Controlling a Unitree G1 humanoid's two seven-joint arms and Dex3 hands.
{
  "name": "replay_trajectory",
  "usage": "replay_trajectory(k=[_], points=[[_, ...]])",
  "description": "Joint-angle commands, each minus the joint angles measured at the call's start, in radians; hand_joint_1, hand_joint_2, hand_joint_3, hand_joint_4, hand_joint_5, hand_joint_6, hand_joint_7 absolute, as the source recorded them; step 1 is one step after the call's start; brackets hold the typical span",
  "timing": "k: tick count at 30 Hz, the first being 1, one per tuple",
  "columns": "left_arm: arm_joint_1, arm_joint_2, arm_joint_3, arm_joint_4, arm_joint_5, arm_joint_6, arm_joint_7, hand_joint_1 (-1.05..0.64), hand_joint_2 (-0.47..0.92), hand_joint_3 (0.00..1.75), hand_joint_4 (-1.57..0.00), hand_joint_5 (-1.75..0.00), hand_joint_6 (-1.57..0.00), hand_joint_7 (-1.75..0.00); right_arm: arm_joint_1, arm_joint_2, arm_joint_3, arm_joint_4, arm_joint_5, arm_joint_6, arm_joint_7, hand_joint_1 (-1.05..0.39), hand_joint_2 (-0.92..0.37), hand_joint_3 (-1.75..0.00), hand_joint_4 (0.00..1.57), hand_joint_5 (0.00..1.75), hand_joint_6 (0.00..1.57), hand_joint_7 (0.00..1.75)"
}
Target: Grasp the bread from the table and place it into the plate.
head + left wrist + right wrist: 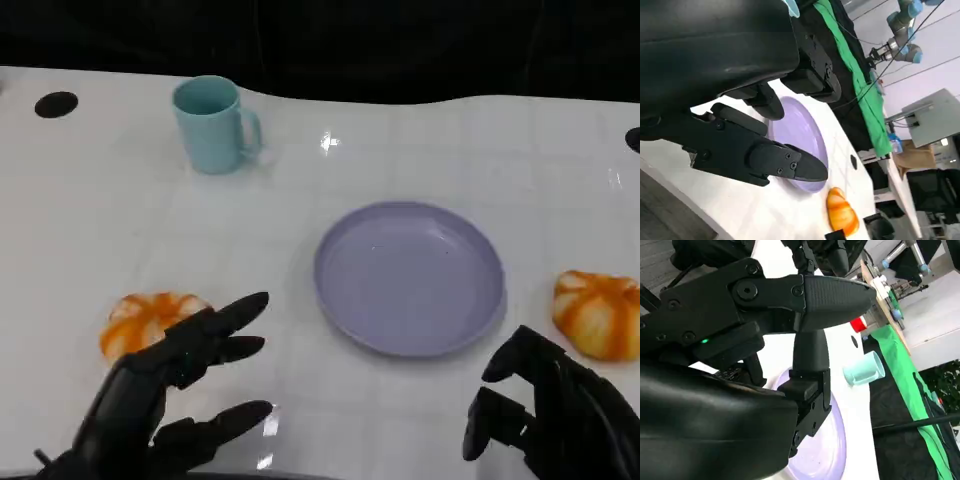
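Two orange-and-white striped bread rolls lie on the white table. One roll (pixel 150 320) lies at the front left, and the other roll (pixel 598 312) (pixel 842 214) lies to the right of the plate. The lavender plate (pixel 410 278) (pixel 801 131) (pixel 826 450) sits between them with nothing on it. My left hand (pixel 165 390) hovers just in front of the left roll with its fingers (pixel 767 157) spread, holding nothing. My right hand (pixel 550 412) is low at the front right, just in front of the right roll. Its fingers (pixel 832 294) are apart and loosely bent, with nothing in them.
A teal mug (pixel 212 125) (pixel 865 369) stands at the back left, well behind the plate. Dark round holes (pixel 56 104) mark the table's far corners. Bare table lies between the plate and both hands.
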State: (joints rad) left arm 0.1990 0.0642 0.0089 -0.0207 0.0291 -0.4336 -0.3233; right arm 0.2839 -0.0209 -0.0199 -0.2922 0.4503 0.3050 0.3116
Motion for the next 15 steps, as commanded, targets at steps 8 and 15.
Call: replay_trajectory(k=[8,15], points=[[0.019,0.083,-0.015,-0.091,0.204,0.000,0.125,-0.50,0.92,0.06,-0.23,-0.39,-0.34,0.00,0.006,-0.004,-0.005,-0.009,0.003,-0.010,-0.002,-0.53,-0.92,-0.52,0.74,1.75,0.46,1.75],[0.007,0.126,-0.018,-0.114,0.319,-0.009,0.191,-0.50,0.92,0.04,-0.18,-0.38,-0.29,0.00,0.003,-0.005,-0.002,-0.009,-0.003,-0.006,-0.010,-0.53,-0.92,-0.52,0.75,1.75,0.47,1.75]])
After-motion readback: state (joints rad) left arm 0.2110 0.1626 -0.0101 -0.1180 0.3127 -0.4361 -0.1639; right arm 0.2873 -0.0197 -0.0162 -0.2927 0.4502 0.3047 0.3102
